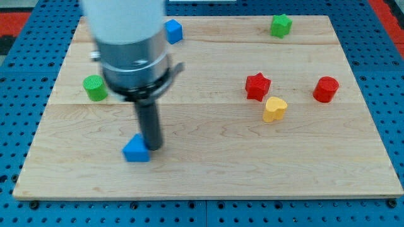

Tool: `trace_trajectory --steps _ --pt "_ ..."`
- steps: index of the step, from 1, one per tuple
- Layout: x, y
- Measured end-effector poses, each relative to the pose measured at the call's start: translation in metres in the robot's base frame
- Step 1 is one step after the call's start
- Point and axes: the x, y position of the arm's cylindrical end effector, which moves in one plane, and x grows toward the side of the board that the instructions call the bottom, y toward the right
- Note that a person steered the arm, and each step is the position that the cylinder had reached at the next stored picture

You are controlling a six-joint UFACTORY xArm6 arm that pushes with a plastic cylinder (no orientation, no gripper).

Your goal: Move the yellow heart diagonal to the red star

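Observation:
The yellow heart (274, 109) lies right of the board's middle, just below and to the right of the red star (257, 86), nearly touching it. My tip (153, 147) is far to their left, right beside a blue triangle block (136, 150) on its right side. The arm's grey body hangs over the upper left of the board.
A red cylinder (326, 89) sits at the view's right. A green star-like block (281, 25) is at the top right. A blue block (173, 31) is at the top, partly behind the arm. A green cylinder (95, 87) is at the left. The wooden board (208, 170) lies on a blue pegboard.

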Motion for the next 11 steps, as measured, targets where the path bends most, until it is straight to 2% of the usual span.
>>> trace_trajectory --steps 1,3,4,8,11 --pt "0.009 -0.078" --pt "0.018 0.014" --pt "-0.007 0.034" --pt "-0.059 0.030" --pt "-0.071 0.030"
